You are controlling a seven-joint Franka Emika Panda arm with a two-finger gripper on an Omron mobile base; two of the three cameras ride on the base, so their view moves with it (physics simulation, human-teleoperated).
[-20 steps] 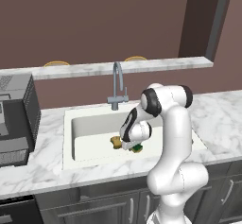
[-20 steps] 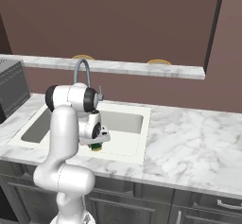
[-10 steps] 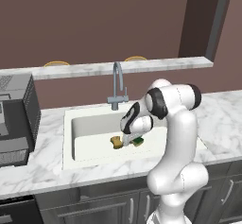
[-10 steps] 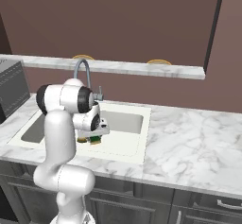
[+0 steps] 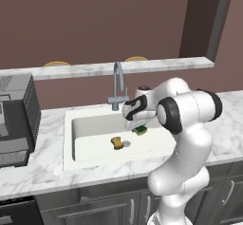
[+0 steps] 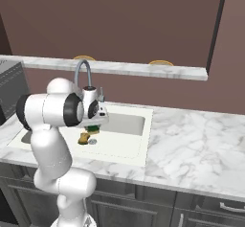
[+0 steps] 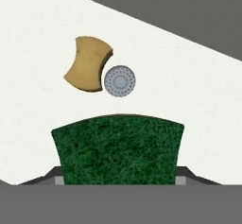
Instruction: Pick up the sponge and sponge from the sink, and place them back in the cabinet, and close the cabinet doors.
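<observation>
My gripper (image 5: 138,126) is shut on the dark green sponge (image 5: 140,131), holding it in the air over the right half of the white sink (image 5: 69,138). In the hand view the green sponge (image 7: 117,150) sits between the fingers and hides their tips. The golden-tan sponge (image 5: 116,143) lies on the basin floor beside the round drain (image 7: 119,80), left of and below the gripper. From the right base view, the green sponge (image 6: 95,127) hangs above the tan sponge (image 6: 84,138). The cabinet and its doors are in view.
The grey gooseneck faucet (image 5: 117,84) stands just behind the gripper. A dark boxy appliance (image 5: 16,119) sits on the counter left of the sink. A raised marble ledge (image 5: 142,65) runs along the back. Drawer fronts (image 6: 210,209) line the base.
The gripper has risen from the basin floor with the green sponge in it, moving up toward the faucet. The tan sponge has stayed in place.
</observation>
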